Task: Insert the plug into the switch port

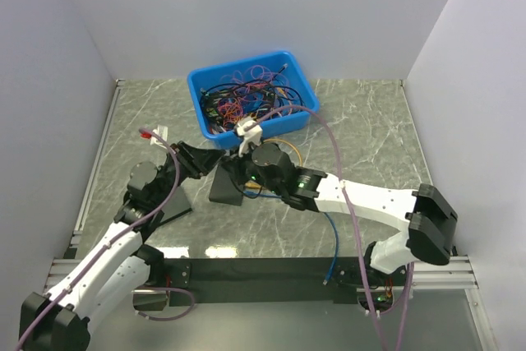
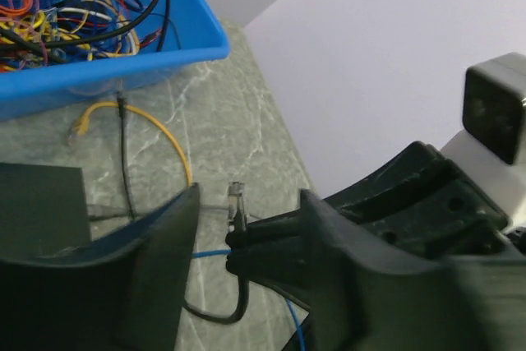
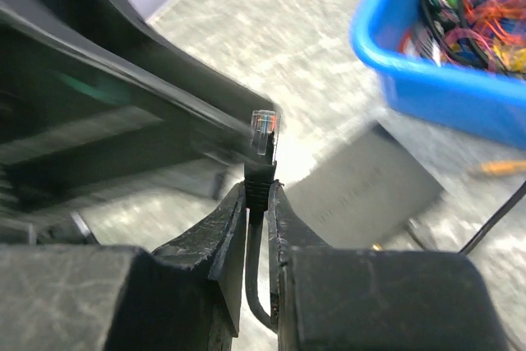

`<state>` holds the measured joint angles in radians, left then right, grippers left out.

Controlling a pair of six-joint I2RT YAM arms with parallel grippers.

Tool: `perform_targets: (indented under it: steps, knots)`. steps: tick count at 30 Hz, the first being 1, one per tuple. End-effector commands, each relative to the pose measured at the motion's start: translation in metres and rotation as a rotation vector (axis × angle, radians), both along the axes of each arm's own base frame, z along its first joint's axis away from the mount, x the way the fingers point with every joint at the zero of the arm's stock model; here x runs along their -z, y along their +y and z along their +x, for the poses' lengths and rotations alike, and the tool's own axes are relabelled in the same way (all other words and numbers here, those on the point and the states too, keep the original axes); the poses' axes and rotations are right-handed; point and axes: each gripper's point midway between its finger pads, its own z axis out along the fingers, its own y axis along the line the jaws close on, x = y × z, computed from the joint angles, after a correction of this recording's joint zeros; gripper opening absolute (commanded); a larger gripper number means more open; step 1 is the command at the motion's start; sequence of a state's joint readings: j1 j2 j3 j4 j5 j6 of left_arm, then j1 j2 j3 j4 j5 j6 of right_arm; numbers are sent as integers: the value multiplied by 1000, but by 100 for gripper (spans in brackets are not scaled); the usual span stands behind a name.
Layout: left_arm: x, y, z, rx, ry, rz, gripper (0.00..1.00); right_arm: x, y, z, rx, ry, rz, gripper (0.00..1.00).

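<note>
1. The plug (image 3: 264, 131) is being held clear of the table, pointing up out of the right gripper (image 3: 257, 191). That gripper's jaws are pinching together on the black boot just behind the clear head. In the right wrist view the switch (image 3: 370, 191) is lying at about 4 o'clock from the plug.
2. The left gripper (image 2: 251, 201) is standing with its jaws apart on either side of the plug, touching nothing that I can see.
3. I am judging the plug to be light, hard and a bit slick, with a thin latch tab that could snap (so no squeezing on the clear part).
4. The cable (image 3: 253, 277) is looking limp, so a hold on the stiffer boot, close to the head, is seeming best for steering.
5. The switch's ports are showing in none of the 3 views, so I am not able to say which face carries them.
6. From overhead the plug is hiding under the right arm (image 1: 362, 199), at 12 o'clock of the switch. In the right wrist view the left gripper is showing only as a dark blur.
</note>
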<state>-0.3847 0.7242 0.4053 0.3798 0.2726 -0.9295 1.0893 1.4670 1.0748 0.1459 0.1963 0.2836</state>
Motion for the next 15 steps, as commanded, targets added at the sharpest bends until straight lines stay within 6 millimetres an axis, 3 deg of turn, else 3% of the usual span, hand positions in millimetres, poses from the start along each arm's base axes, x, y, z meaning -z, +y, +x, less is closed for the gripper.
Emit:
perform_targets:
  steps: [1,6,15]
  knots:
    - [-26,10,-4,-44,-63,25,60,-27,-23,-2,26,-54,79,0]
    - [-29,20,-4,-97,-62,64,65,-13,-33,-21,-21,-27,102,0]
    - [-28,8,-7,-24,-58,45,52,-12,-29,-45,-99,-37,129,0]
